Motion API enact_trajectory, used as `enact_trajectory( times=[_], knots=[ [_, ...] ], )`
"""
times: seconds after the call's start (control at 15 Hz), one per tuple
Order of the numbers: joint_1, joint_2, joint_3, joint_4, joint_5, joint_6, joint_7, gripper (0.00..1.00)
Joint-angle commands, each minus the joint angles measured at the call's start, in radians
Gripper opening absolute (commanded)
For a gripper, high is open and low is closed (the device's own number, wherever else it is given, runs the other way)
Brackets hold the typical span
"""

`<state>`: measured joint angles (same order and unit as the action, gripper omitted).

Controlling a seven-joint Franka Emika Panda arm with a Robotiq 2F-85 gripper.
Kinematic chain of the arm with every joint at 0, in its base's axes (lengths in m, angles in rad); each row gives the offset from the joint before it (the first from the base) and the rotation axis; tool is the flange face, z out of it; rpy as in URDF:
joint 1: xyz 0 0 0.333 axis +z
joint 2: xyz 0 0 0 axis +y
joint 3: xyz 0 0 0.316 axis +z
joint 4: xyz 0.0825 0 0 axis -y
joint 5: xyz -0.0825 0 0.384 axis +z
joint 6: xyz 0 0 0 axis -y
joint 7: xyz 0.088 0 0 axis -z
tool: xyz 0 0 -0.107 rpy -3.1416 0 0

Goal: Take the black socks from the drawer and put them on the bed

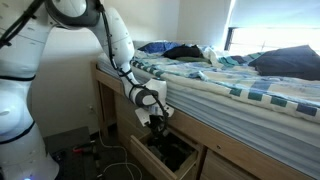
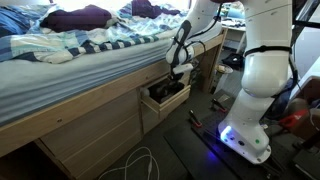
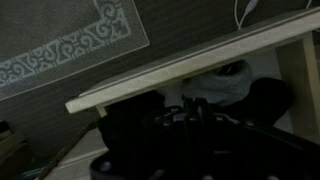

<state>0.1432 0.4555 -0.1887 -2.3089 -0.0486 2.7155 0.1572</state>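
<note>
The drawer (image 1: 170, 152) under the bed (image 1: 250, 88) is pulled open; it also shows in an exterior view (image 2: 165, 98). My gripper (image 1: 158, 122) hangs just above the drawer's dark inside, fingers pointing down, and also shows in an exterior view (image 2: 178, 82). In the wrist view the drawer's pale front panel (image 3: 190, 62) crosses the picture, and my fingers (image 3: 192, 108) are lost in dark fabric. I cannot tell the black socks apart from the darkness there. The jaws are nearly shut and most likely hold something.
A pale cloth (image 3: 215, 90) lies in the drawer beyond the fingers. A patterned grey rug (image 3: 60, 40) covers the floor in front. Dark pillows (image 1: 285, 62) and clothes lie on the bed. A white cable (image 2: 140, 160) lies on the floor, and the robot base (image 2: 245, 130) stands beside the drawer.
</note>
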Motion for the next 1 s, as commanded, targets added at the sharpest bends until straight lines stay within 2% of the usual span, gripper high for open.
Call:
enact_trajectory(
  times=[0.0,0.6,0.93],
  knots=[
    [0.018,-0.138,-0.015,-0.072,-0.084,-0.090,0.072,0.02],
    [-0.020,-0.372,0.044,-0.127,-0.222,-0.320,0.160,0.02],
    [-0.044,-0.506,0.107,-0.118,-0.272,-0.425,0.184,0.02]
  ],
)
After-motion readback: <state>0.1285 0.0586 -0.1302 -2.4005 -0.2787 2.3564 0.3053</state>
